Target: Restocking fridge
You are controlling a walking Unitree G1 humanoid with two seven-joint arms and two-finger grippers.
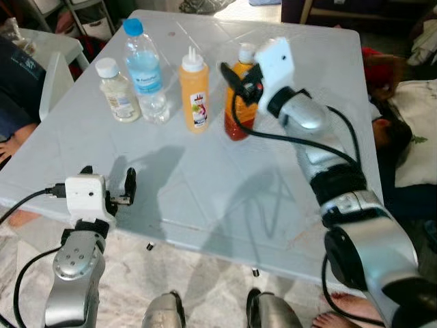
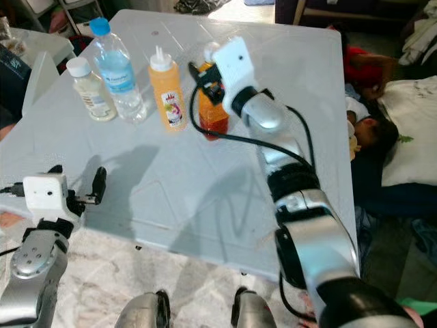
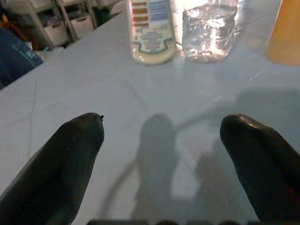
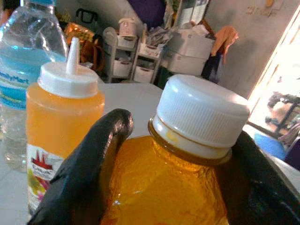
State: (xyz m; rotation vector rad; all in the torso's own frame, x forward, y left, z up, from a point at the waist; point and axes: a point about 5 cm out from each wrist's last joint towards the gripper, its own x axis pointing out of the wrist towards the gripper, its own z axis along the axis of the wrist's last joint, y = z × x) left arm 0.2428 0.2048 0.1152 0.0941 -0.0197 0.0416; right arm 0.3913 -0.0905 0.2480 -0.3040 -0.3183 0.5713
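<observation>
The right gripper (image 1: 240,80) is clasping the amber bottle (image 4: 178,187) below its cap, probably for lifting fridgeward. The left gripper (image 1: 108,184) is waiting spread, empty, over the surface (image 1: 205,178)

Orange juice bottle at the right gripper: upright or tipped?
Upright. The orange juice bottle stands on the table, white cap on top, with the right gripper's fingers on either side.

home – lived-in rm | plastic table (image 1: 205,184) | storage shelves (image 4: 129,56) – clothes (image 4: 224,37)
</observation>
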